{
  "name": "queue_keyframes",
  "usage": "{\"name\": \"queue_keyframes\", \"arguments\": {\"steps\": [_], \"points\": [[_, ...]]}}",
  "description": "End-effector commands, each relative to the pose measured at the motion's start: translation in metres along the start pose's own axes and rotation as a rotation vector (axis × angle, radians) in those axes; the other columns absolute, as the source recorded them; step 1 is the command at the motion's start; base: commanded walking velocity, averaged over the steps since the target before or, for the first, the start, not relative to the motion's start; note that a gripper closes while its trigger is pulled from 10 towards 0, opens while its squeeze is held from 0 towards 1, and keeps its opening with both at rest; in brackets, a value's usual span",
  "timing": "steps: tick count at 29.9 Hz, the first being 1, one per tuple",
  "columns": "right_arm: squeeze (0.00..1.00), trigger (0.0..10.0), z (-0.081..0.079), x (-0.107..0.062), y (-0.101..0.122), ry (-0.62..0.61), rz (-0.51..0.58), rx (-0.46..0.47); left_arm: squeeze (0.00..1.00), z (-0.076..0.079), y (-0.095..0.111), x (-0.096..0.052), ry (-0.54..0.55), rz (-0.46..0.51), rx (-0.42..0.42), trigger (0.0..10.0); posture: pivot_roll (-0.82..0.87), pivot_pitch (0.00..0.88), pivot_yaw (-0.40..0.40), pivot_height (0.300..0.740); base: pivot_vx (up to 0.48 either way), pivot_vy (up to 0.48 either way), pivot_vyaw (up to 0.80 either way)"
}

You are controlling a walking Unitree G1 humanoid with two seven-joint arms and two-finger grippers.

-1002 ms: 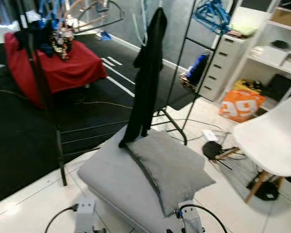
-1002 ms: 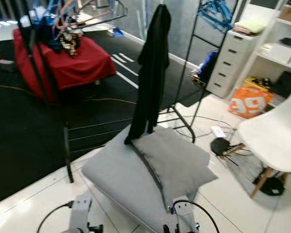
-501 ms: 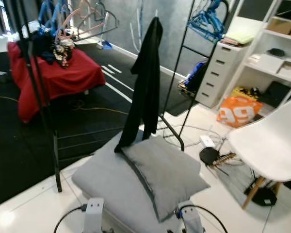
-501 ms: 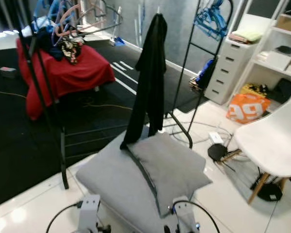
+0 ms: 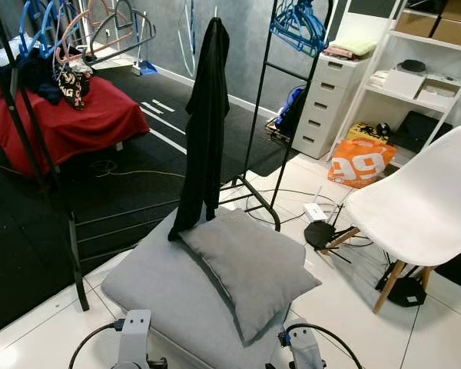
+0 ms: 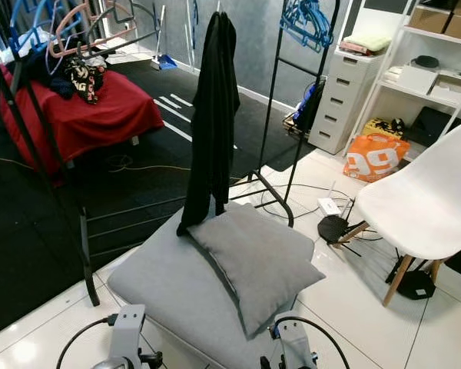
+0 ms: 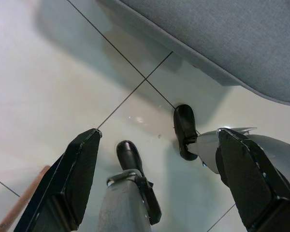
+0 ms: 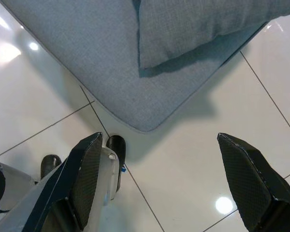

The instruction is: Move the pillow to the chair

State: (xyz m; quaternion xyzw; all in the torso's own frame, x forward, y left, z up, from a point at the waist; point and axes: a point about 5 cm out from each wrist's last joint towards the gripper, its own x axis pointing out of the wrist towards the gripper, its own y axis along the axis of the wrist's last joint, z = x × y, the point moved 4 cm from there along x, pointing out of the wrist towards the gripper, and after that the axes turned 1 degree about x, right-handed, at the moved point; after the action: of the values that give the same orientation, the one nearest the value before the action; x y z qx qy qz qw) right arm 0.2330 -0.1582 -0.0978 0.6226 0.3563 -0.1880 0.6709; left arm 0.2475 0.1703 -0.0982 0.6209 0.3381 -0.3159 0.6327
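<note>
Pillow [image 5: 250, 269] first: it is plain grey, square and plump, with a woven texture and a seamed edge, and it lies flat on top of a larger grey floor cushion [image 5: 150, 280] that sits on white tiles [image 5: 31, 338]. One corner of the pillow overhangs the cushion's edge on the side toward the right gripper [image 8: 164, 181]. That gripper hangs low above the tiles with its two black fingers spread wide and holding nothing; the cushion's rounded corner and the pillow's edge lie just ahead of its fingertips. The left gripper [image 7: 159, 181] also hangs low over the floor, fingers spread wide and empty, with the cushion's edge ahead of it and the robot's two black feet between its fingers in the wrist view.

Beyond the pillow, away from both grippers, a black garment [image 5: 203, 123] hangs from a black metal rack [image 5: 253, 146], its hem touching the pillow's far corner. The white chair [image 5: 419, 211] with wooden legs stands well apart, off to the right gripper's side. Past it lies an orange bag [image 5: 359, 161] printed with large white figures that look like "99".
</note>
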Motion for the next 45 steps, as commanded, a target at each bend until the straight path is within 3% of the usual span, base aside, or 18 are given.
{"name": "queue_keyframes", "arguments": {"steps": [1, 5, 10, 15, 25, 36, 44, 45], "points": [[0.00, 10.0, 0.002, 0.000, 0.000, -0.004, -0.003, -0.007, 0.00, 0.005, -0.003, 0.000, -0.012, -0.020, 0.021, 10.0, -0.14, 0.023, -0.092, 0.723, 0.000, -0.480, 0.00], [0.00, 10.0, 0.002, 0.000, 0.000, -0.003, -0.004, -0.013, 0.00, 0.006, -0.006, 0.000, -0.015, -0.024, 0.018, 10.0, -0.14, 0.023, -0.093, 0.723, 0.000, -0.480, 0.00], [0.00, 10.0, 0.003, 0.000, 0.000, -0.003, -0.006, -0.017, 0.00, -0.013, -0.018, -0.002, -0.004, -0.038, 0.020, 10.0, -0.15, 0.023, -0.092, 0.723, 0.000, -0.480, 0.00], [0.00, 10.0, 0.003, 0.000, 0.000, 0.000, -0.008, -0.028, 0.00, -0.019, -0.017, -0.003, 0.000, -0.038, 0.021, 10.0, -0.15, 0.022, -0.093, 0.723, 0.000, -0.480, 0.00], [0.00, 10.0, -0.001, 0.000, 0.002, 0.034, 0.002, -0.018, 0.00, -0.017, -0.018, -0.003, -0.002, -0.040, 0.023, 10.0, -0.15, 0.017, -0.092, 0.723, 0.000, -0.466, 0.00], [0.00, 10.0, -0.005, 0.000, 0.001, 0.072, -0.006, -0.031, 0.00, -0.034, -0.021, -0.005, 0.012, -0.038, 0.014, 10.0, -0.15, 0.007, -0.091, 0.723, 0.000, 0.000, 0.80], [0.00, 10.0, -0.006, 0.000, 0.002, 0.082, -0.007, -0.039, 0.00, -0.025, -0.006, -0.003, 0.001, -0.014, 0.009, 10.0, -0.15, 0.007, -0.091, 0.723, 0.000, 0.000, 0.80], [0.00, 10.0, -0.005, 0.000, 0.001, 0.078, -0.008, -0.031, 0.00, -0.014, -0.001, -0.001, -0.016, -0.010, 0.017, 10.0, -0.15, 0.007, -0.092, 0.723, 0.000, 0.000, 0.80]]}}
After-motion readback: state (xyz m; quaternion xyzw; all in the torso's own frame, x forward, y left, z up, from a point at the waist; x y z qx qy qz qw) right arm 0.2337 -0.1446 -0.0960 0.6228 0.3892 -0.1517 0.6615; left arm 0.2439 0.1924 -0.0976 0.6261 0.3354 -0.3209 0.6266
